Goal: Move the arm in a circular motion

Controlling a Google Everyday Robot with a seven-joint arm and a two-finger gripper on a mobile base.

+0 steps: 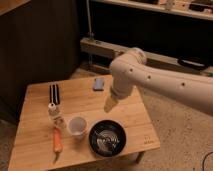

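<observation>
As my arm (150,80) bends in from right of the black bowl (107,138), my gripper (111,103) hangs just beyond it — parted or closed, I cannot tell.

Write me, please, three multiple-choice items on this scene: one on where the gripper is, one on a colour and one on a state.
1. Where is the gripper of the arm? A above the table; B above the floor, off the table; C up by the shelves.
2. What colour is the bowl? A white; B red; C black.
3. How is the carrot? A standing upright; B lying flat on the table; C held by the gripper.
Answers: 1 A, its pale tip hangs over the wood; 2 C, it is dark all over; 3 B, it rests lengthwise on the wood, apart from the gripper.
</observation>
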